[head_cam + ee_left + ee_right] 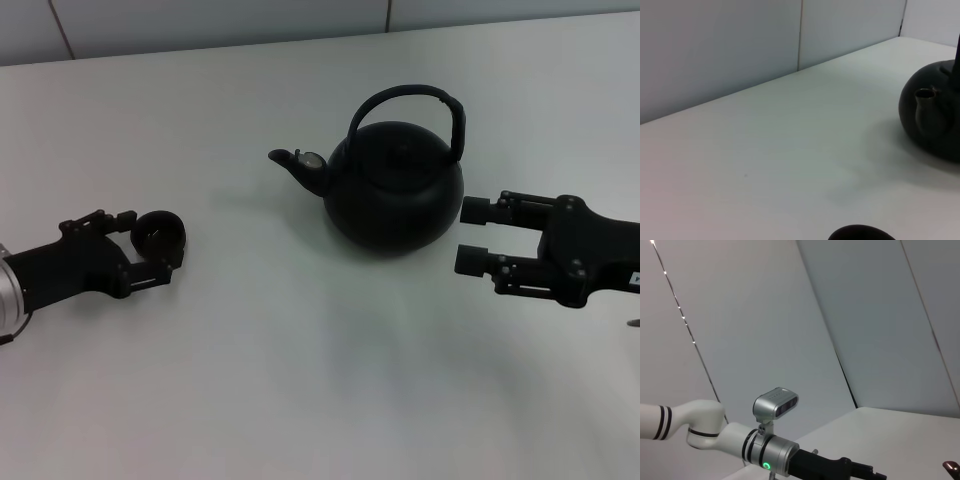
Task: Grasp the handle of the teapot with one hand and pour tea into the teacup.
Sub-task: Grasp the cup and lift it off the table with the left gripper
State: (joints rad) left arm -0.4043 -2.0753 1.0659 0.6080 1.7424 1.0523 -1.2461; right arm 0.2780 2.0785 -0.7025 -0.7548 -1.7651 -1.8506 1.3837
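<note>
The matte black teapot (395, 195) stands upright on the white table at the middle, its spout (297, 165) pointing toward my left side. Its arched handle (412, 94) stands up over the lid. My right gripper (467, 236) is open, level with the pot's handle and just beside it on the side away from the spout, not touching it. My left gripper (150, 248) is low at the left, shut on the small black teacup (158, 236). The left wrist view shows the teapot (935, 125) and the teacup's rim (860, 233).
The white table (300, 380) runs back to a grey wall (200, 25). The right wrist view shows my left arm (740, 442) against that wall.
</note>
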